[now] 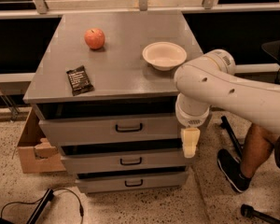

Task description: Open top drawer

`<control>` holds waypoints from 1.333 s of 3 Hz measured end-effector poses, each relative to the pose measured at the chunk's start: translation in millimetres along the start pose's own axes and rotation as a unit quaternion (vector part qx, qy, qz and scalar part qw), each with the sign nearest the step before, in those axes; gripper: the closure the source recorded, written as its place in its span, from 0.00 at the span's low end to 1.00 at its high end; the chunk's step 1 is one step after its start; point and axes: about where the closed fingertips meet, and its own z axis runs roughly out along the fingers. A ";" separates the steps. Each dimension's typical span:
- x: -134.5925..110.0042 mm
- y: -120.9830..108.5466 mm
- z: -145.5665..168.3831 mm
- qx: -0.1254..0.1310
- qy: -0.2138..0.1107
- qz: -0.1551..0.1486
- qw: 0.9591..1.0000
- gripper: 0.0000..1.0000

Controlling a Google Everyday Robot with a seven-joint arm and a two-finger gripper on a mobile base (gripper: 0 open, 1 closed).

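The approach is judged to be in hand: the pincer [190,143] is hung pointing down by the drawers' right edge; whether it is spread or pressed together cannot be told. The top drawer [84,130] lies to its left, its black handle [129,127] ungrasped. A leftward reach to that handle is called for, then an outward pull. Pale print on the dark packet [79,80], up-left on the counter [130,73], cannot be read.

The white arm [238,90] comes in from the right and bends down at a rounded joint into the wrist [192,115]. The pale gripper [190,143] hangs directly below the wrist, pointing straight down.
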 end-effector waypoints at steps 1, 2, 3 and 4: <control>-1.6 -8.9 11.3 -0.004 -0.003 -0.001 1.000 0.00; -4.7 -10.5 20.0 -0.011 -0.006 -0.002 1.000 0.18; -1.7 4.0 24.1 -0.026 -0.006 0.005 1.000 0.41; 2.6 23.6 26.8 -0.040 -0.007 0.016 0.999 0.65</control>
